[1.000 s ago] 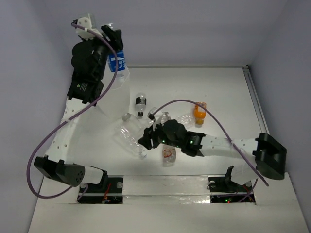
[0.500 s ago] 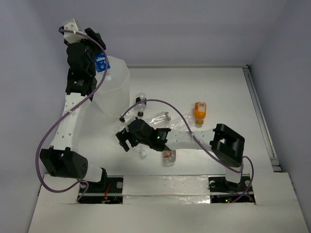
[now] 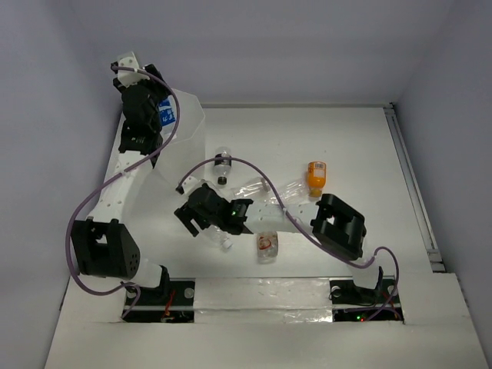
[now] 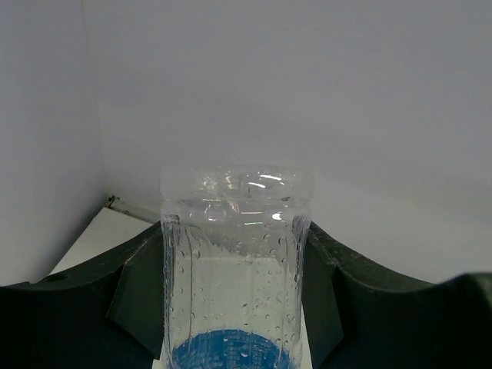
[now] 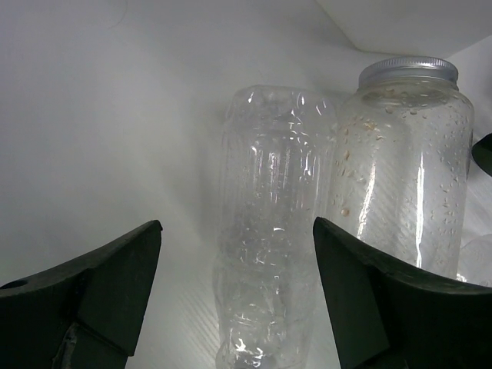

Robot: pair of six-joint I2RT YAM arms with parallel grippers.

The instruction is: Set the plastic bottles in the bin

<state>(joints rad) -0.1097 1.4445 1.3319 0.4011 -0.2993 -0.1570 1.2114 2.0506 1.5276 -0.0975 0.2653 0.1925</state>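
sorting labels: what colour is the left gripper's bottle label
Blue label on the bottle; best in the left wrist view.

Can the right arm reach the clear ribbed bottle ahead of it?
Probably yes: its end effector is open and lined up on the ribbed bottle, though a silver-capped bottle crowds it.

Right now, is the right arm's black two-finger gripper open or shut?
Open: right gripper has fingers wide apart, a ribbed clear plastic bottle between them, gap on one side.

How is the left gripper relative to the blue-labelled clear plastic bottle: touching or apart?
Touching. The left wrist view shows the left gripper clamping the blue-labelled clear plastic bottle, its fingers flat against both sides.
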